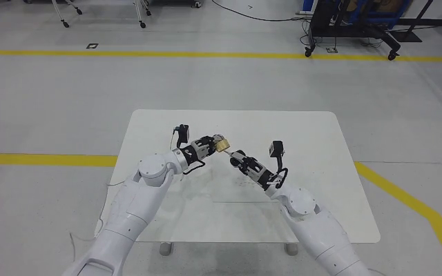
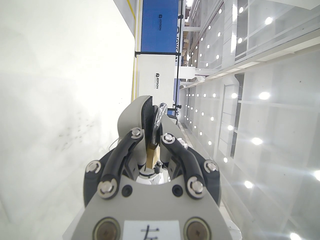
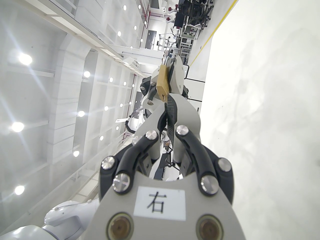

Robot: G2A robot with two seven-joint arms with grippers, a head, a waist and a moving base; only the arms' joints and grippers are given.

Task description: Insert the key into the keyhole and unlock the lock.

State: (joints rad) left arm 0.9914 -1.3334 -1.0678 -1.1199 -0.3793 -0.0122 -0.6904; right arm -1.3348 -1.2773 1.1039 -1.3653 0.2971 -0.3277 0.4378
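In the top view, the two arms meet above the middle of the white rectangular table (image 1: pixel 311 207). The left gripper (image 1: pixel 209 145) holds the brass-coloured padlock with a silver shackle (image 1: pixel 221 144) up off the tabletop. I take this to be so that its keyhole end is offered toward the other arm. The right gripper (image 1: pixel 237 157) points straight at that end, its tips just beside the padlock. Any key between them is too small to make out here.

In the left wrist view, the left gripper's fingers are clamped on the curved silver shackle (image 2: pixel 161 109). The brass body (image 2: pixel 153 157) hangs back toward the wrist between the black linkages. Gripping by the shackle leaves the body's far end free for the key, and probably braces the padlock against a push and a twist.

In the right wrist view, the right gripper (image 3: pixel 170 103) has its black pads (image 3: pixel 172 109) pressed together. The key is hidden between them, so I only judge that they are pinching it. The padlock (image 3: pixel 162 82) stands directly ahead, its lower end just short of the pad tips. The left gripper (image 3: pixel 168 62) grips it from the far side. The padlock and the pads lie on one line, which suits insertion. How deep the key sits I cannot tell.
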